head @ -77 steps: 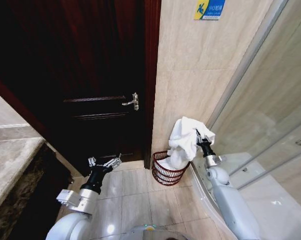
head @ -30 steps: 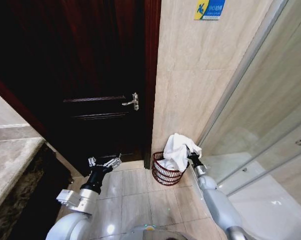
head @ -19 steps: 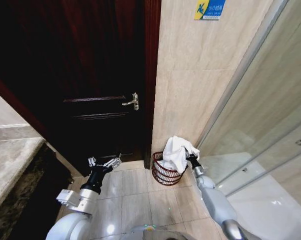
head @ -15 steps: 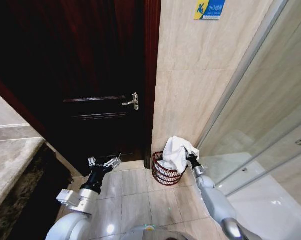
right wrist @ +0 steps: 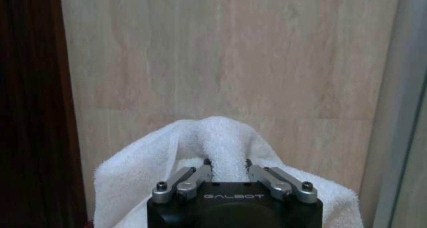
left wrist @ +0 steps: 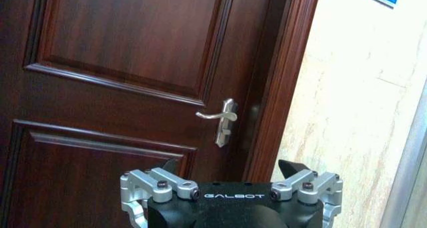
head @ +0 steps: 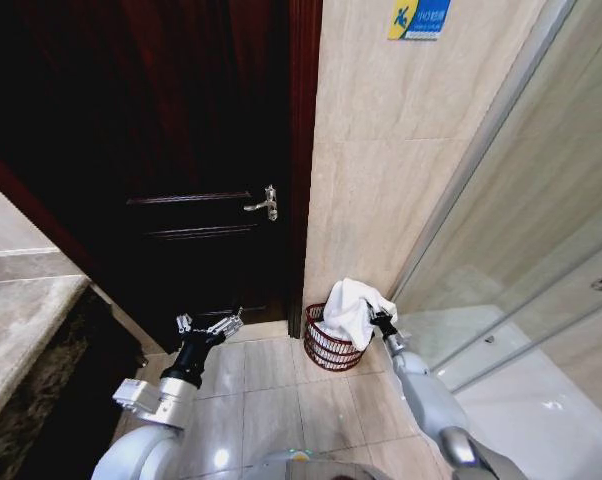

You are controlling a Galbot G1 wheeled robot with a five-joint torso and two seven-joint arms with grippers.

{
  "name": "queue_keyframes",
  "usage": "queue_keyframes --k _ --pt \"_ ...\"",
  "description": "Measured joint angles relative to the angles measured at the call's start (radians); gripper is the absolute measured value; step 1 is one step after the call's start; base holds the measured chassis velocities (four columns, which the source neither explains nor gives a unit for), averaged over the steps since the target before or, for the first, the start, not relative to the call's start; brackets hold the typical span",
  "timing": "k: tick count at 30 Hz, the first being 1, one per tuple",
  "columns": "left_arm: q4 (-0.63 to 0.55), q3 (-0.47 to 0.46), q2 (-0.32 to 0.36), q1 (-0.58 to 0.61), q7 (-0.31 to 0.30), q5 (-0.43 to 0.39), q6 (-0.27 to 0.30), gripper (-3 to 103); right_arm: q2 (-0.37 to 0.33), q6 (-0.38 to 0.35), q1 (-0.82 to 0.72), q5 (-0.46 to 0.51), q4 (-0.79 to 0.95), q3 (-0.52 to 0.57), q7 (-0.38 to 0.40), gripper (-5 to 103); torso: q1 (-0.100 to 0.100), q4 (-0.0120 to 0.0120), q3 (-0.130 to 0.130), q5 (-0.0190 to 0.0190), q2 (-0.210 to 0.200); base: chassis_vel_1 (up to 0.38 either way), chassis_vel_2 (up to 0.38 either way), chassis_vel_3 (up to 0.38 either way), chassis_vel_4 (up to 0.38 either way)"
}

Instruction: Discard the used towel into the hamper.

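The white towel (head: 353, 308) hangs bunched from my right gripper (head: 381, 322), its lower folds resting inside the hamper (head: 329, 345), a small round reddish-brown wire basket on the floor at the foot of the tiled wall. In the right wrist view the right gripper (right wrist: 225, 169) is shut on a ridge of the towel (right wrist: 220, 138), which drapes over both sides of it. My left gripper (head: 209, 325) stays parked and open in front of the dark wooden door, away from the hamper; the left wrist view shows its fingers (left wrist: 293, 170) spread apart.
A dark wooden door (head: 181, 150) with a metal lever handle (head: 264, 204) stands left of the hamper. The beige tiled wall (head: 401, 150) is behind it, and a glass shower partition (head: 521, 250) runs along the right. A stone counter (head: 21, 320) is at the left.
My right gripper has lowered the towel from well above the hamper down onto it, and the towel has sunk partly into the basket. The left arm has not moved.
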Motion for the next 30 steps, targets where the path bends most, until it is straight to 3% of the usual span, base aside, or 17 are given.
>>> queue_keyframes --k 7,15,30 --pt "0.000 0.000 0.000 0.000 0.000 0.000 0.000 100 0.003 -0.064 -0.002 -0.072 -0.001 0.011 0.024 14 0.000 0.0000 0.000 -0.0001 0.000 0.000 0.000 0.000 0.000" --pt "0.000 0.000 0.000 0.000 0.000 0.000 0.000 100 0.003 -0.041 -0.028 -0.060 0.012 0.010 0.073 14 0.000 0.0000 0.000 -0.0001 0.000 0.000 0.000 0.000 0.000" --pt "0.000 0.000 0.000 0.000 0.000 0.000 0.000 100 -0.009 -0.076 -0.075 -0.098 0.050 0.026 0.036 14 -0.001 0.0000 0.000 0.0000 0.000 -0.012 0.012 0.014 -0.014"
